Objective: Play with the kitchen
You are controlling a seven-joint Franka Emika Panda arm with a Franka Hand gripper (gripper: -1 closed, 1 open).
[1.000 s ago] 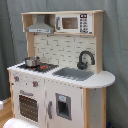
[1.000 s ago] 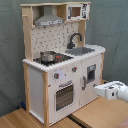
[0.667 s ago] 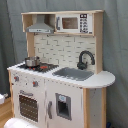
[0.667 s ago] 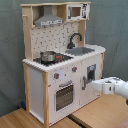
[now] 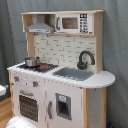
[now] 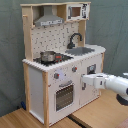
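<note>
— So what could go wrong from here?
— The arm point(image 6: 107, 82) hangs just beside the kitchen point(image 6: 60, 65) front, near the cupboard door point(image 6: 91, 75); a careless push might shove or tip the whole toy, I judge.
— And the gripper point(image 6: 86, 80)?
— Not holding anything, but I can't tell if it's parted.
— The kitchen?
— Upright on a wooden tabletop against a grey curtain point(image 5: 10, 30): light wood, white doors, a pot point(image 5: 32, 62) on the hob point(image 5: 40, 66), a grey sink point(image 5: 74, 74).

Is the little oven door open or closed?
Closed. In both exterior views the oven door sits flat against the kitchen front.
</note>
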